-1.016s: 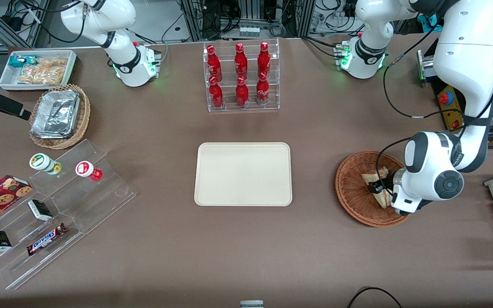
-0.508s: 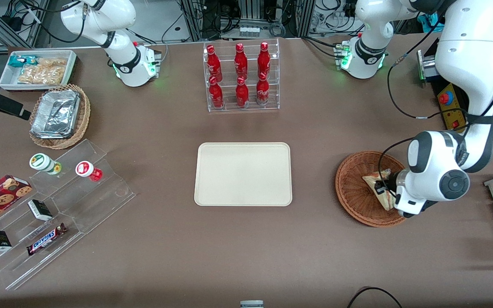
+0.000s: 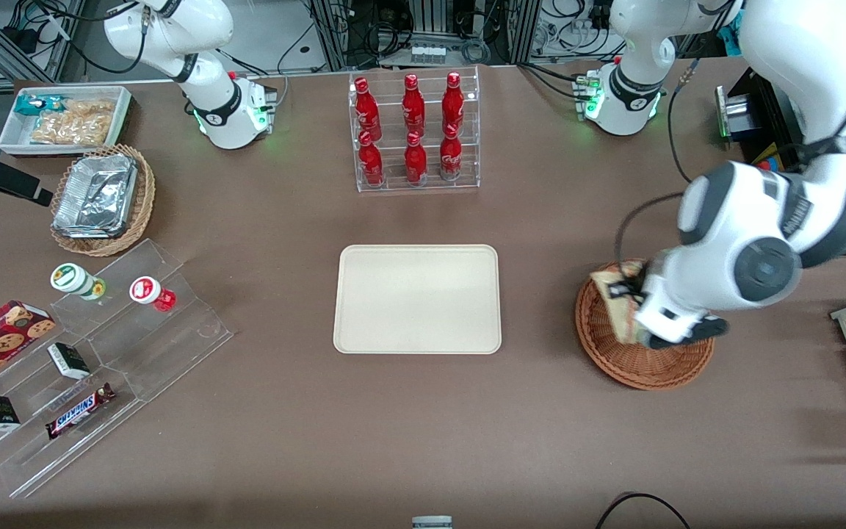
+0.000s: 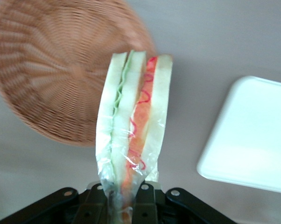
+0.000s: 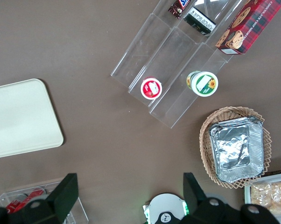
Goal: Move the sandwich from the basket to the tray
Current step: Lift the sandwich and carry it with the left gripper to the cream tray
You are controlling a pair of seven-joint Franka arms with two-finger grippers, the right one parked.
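Gripping the sandwich (image 4: 131,121), my claw (image 4: 124,198) has its two fingers closed tight on one end of the clear-wrapped wedge, so the pale bread with its green and red layers sticks out from between them. Claw and sandwich (image 3: 612,290) hang in the air above the basket (image 3: 640,367), over the part of its rim nearest the tray (image 3: 417,299); the sandwich touches neither the weave nor the table. From my wrist the basket (image 4: 47,70) shows as a round reddish-brown bowl with nothing in it, and a rounded corner of the tray (image 4: 252,135) lies just beside it, the two apart with brown table (image 4: 215,37) between them. From the front the tray is bare.
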